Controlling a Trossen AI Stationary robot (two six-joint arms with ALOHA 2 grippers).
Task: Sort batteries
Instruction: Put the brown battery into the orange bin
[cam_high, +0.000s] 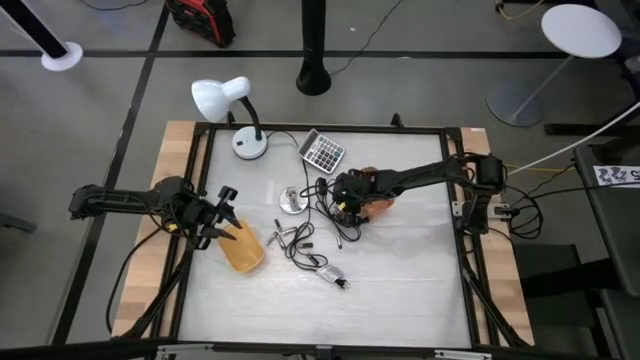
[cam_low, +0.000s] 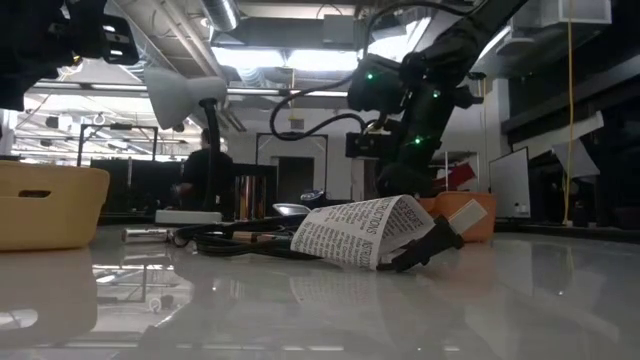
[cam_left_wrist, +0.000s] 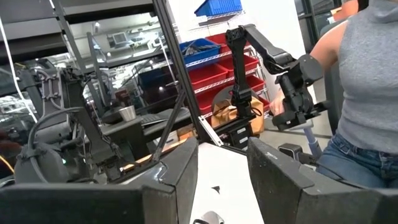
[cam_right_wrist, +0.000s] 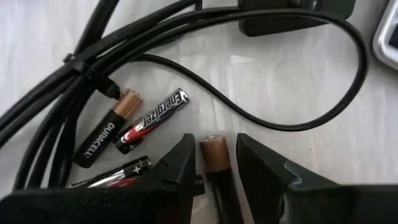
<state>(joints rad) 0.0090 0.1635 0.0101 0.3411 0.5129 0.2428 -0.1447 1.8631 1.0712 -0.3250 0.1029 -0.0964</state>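
Lying loose on the white table (cam_high: 400, 270), the batteries (cam_right_wrist: 138, 121) are mostly unsorted — the wrist view shows a black-and-copper cell (cam_right_wrist: 107, 129) beside a silver-and-red one (cam_right_wrist: 154, 119), a third (cam_right_wrist: 118, 173) partly hidden just below them, and a copper-capped cell (cam_right_wrist: 214, 155) standing between the fingers of the right gripper (cam_right_wrist: 214, 163). Those jaws bracket that cell closely; whether they already pinch it cannot be told, so the first pick appears to be only at its start. From above, a few more small cylinders (cam_high: 283, 236) lie near the table's middle, between a round metal dish (cam_high: 292, 201) and a tangle of black cables (cam_high: 318, 250). Two likely destinations — a tan bin (cam_high: 243, 250) at the left and an orange container (cam_high: 375, 206) under the right arm — show no batteries that can be made out. Hovering over the tan bin, the left gripper (cam_high: 222, 215) has its fingers spread and holds nothing.
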